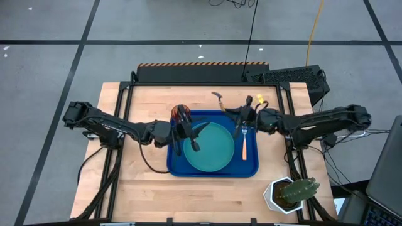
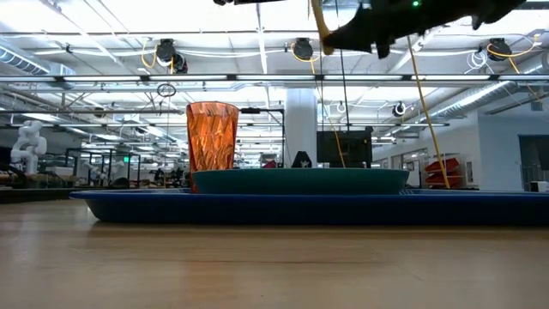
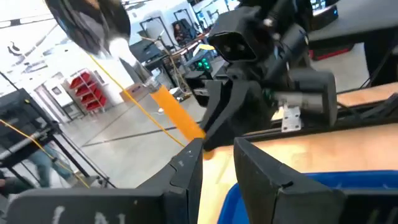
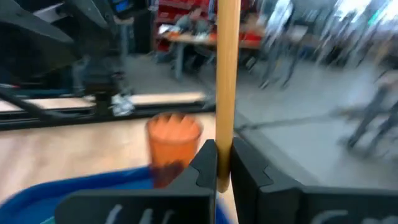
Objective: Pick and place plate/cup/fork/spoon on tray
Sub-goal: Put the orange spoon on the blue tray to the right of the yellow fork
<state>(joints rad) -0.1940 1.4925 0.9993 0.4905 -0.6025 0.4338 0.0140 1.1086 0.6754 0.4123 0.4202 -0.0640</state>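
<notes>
**Spoon in the air, three pieces on the tray**

The blue tray point(image 1: 213, 164) sits at the centre of the wooden worktop point(image 1: 138, 188) and it is well loaded. The teal plate point(image 1: 217, 150) fills its middle. The amber cup point(image 1: 181, 113) stands upright in the tray's 10 o'clock corner, just beside the plate. The fork point(image 1: 244, 145) lies flat in the tray at the plate's 3 o'clock, tines toward 12.

The right hand point(image 4: 219, 168) hangs above the tray's 1 o'clock corner, fingers pressed together on the tan handle of the spoon point(image 3: 118, 50); the spoon stands off the tray, bowl raised, clear of everything.

The left hand point(image 1: 188, 139) hovers over the plate's 9 o'clock edge, close to the cup, its fingers point(image 3: 186, 171) spread a little with nothing between them.

A white pot with a cactus point(image 1: 292, 193) stands at the worktop's 4 o'clock corner, well apart from the tray.
</notes>
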